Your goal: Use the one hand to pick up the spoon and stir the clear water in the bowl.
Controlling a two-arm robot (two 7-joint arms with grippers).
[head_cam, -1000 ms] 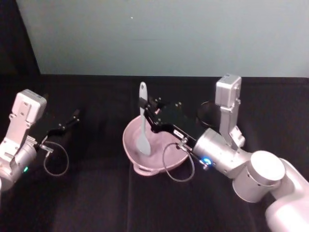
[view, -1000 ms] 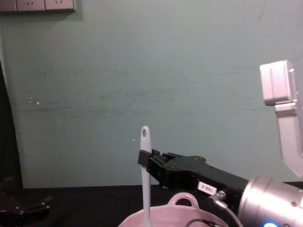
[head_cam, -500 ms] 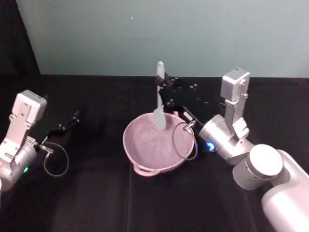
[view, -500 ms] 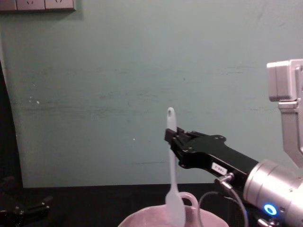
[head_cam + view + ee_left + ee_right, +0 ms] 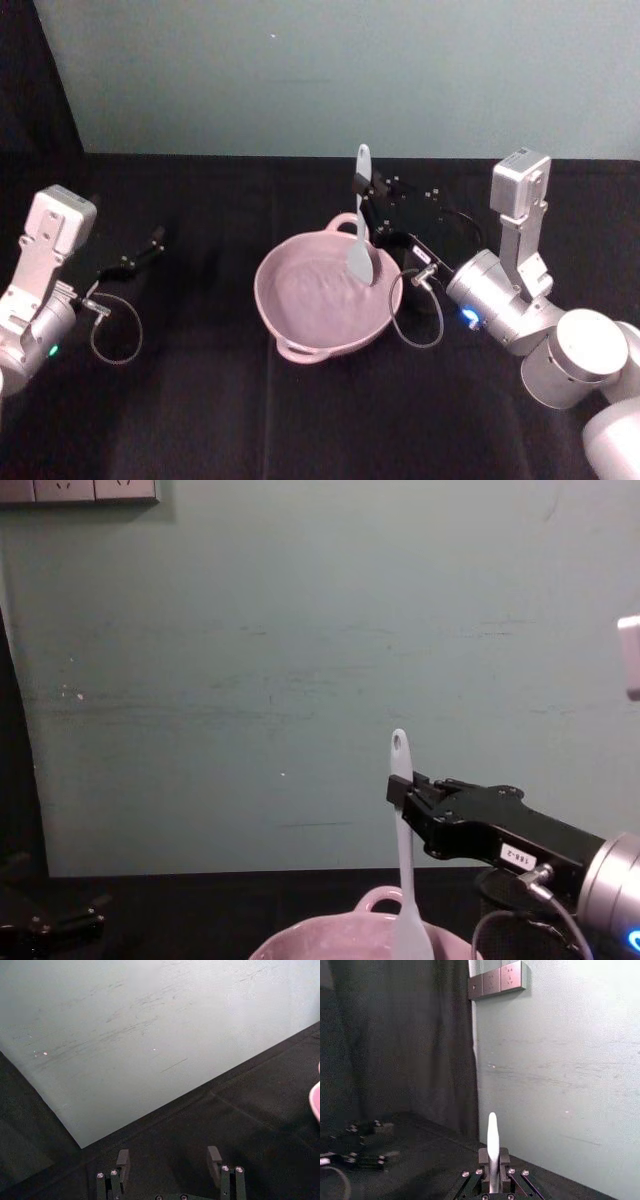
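Observation:
The pale pink bowl [image 5: 300,310] sits mid-table, its loop handle [image 5: 380,897] toward the wall. My right gripper [image 5: 364,188] is shut on the slim handle of the white spoon [image 5: 361,258], holding it upright over the bowl's far right side. The spoon's broad head [image 5: 408,940] hangs down inside the rim; whether it touches the water cannot be told. In the right wrist view the spoon handle [image 5: 492,1140] stands up between the shut fingers of the right gripper [image 5: 492,1161]. My left gripper [image 5: 140,255] rests open at the table's left, far from the bowl, with nothing in it [image 5: 168,1160].
A black cloth covers the table [image 5: 200,420]. The pale green wall [image 5: 250,660] rises close behind the bowl, with sockets [image 5: 80,490] high on it. Cable loops [image 5: 415,315] hang by the right wrist and the left wrist [image 5: 115,330].
My right gripper has carried the spoon from the bowl's left side across to its far right side. The left arm has not moved.

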